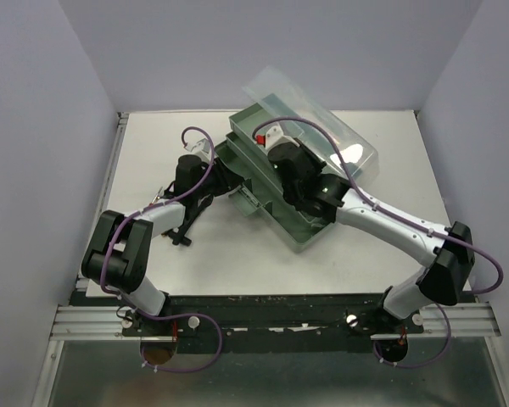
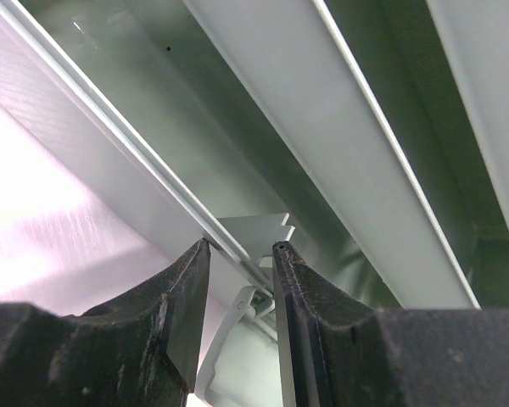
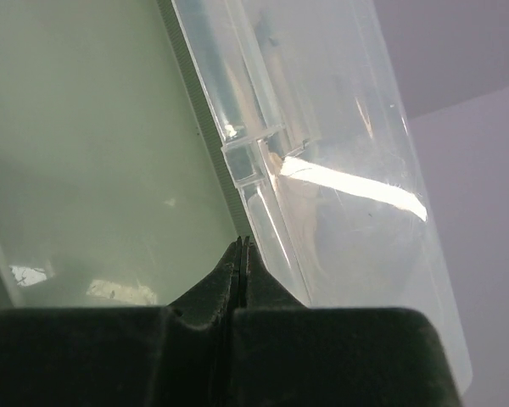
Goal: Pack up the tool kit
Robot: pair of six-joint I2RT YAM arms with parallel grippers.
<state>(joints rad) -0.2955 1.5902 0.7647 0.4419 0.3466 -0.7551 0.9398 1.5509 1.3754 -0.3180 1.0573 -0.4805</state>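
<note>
**Toolbox open, both claws at it**

Top: the toolbox point(image 1: 304, 236) sits on the table point(image 1: 153, 153) with its clear lid point(image 1: 322, 127) tipped back, likely so tools can go in.

Left wrist: the left claw point(image 2: 240, 246) is half-parted astride the toolbox rim. Pinching or not, can't tell — probably there to steady it.

Right wrist: the right claw point(image 3: 242, 246) is clenched and empty, inside the toolbox at the hinge edge — lid just to its right.

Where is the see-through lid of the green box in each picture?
Top external: the lid stands open in the upper middle, on the far side of the green box.
Left wrist: the lid is not in it; only green box ribs show.
Right wrist: the lid fills the right side.
Shared landmark: the green box, seen in all three.
</note>
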